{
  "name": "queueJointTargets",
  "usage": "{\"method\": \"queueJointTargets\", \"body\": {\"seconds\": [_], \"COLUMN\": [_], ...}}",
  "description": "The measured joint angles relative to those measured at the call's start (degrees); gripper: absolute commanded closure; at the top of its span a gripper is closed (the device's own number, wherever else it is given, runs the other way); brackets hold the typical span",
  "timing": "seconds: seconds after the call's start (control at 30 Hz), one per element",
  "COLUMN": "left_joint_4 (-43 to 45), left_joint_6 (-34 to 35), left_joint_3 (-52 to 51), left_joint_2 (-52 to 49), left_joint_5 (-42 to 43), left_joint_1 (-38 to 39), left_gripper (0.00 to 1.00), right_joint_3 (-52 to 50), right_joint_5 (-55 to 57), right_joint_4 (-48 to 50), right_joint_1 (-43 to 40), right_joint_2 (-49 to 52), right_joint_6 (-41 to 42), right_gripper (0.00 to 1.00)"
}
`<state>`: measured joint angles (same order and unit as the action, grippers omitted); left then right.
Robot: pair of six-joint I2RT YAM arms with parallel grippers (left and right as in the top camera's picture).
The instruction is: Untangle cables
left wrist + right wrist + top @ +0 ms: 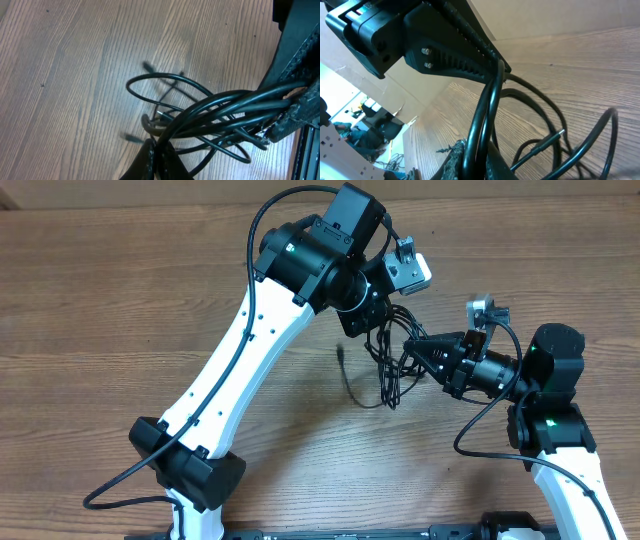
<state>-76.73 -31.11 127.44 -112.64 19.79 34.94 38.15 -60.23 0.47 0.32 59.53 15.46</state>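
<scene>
A tangle of thin black cables [388, 358] hangs between my two grippers above the wooden table, with loops hanging in the air. My left gripper [368, 320] is shut on the upper part of the bundle; in the left wrist view its fingers [159, 152] pinch the cables [210, 112]. My right gripper [418, 352] is shut on the same bundle from the right; in the right wrist view its fingers [482, 160] clamp two cable strands [487, 112]. A silver-tipped plug [559, 133] shows there. One loose plug end [342, 352] hangs left of the bundle.
The wooden table [120, 310] surrounds the tangle. The left arm's white link [235, 365] crosses the middle left. The right arm's base [555, 420] stands at the right. Thicker robot wires loop near both bases.
</scene>
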Motion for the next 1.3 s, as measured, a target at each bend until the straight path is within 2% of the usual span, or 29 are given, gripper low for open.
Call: {"method": "queueJointTargets", "body": {"seconds": [0.37,0.43,0.57,0.63,0.87,1.03,1.1,1.13,1.3], "left_joint_4": [0.00,0.17,1.31,1.33,1.44,1.60,1.75,1.77,2.56], "left_joint_6": [0.00,1.16,9.18,11.87,14.71,15.74,16.44,16.90,18.16], "left_joint_3": [0.00,0.00,0.00,0.00,0.00,0.00,0.00,0.00,1.29], "left_joint_2": [0.00,0.00,0.00,0.00,-0.02,-0.02,-0.02,-0.02,0.13], "left_joint_5": [0.00,-0.48,-4.74,-6.01,-7.65,-6.73,-6.40,-6.25,-4.00], "left_joint_1": [-0.04,-0.04,-0.46,-0.94,-1.29,-1.29,-1.29,-1.29,-1.29], "left_gripper": [0.96,0.96,0.96,0.96,0.96,0.95,0.96,0.96,0.96], "right_joint_3": [0.00,0.00,-0.02,0.00,-0.04,-0.04,-0.04,-0.04,-0.04], "right_joint_5": [0.04,1.01,8.31,13.60,26.01,28.87,29.29,29.42,27.15], "right_joint_4": [-0.09,-1.18,-7.13,-10.16,-14.60,-14.60,-14.62,-14.62,-12.24], "right_joint_1": [0.00,-0.02,0.04,0.04,0.04,0.04,0.04,0.04,0.04], "right_joint_2": [0.00,0.00,0.00,0.00,0.00,0.00,0.00,0.00,0.00], "right_joint_6": [0.02,0.15,2.34,4.09,6.54,7.10,7.98,8.44,10.62], "right_gripper": [0.90,0.81,0.74,0.65,0.59,0.55,0.47,0.33,0.27]}}
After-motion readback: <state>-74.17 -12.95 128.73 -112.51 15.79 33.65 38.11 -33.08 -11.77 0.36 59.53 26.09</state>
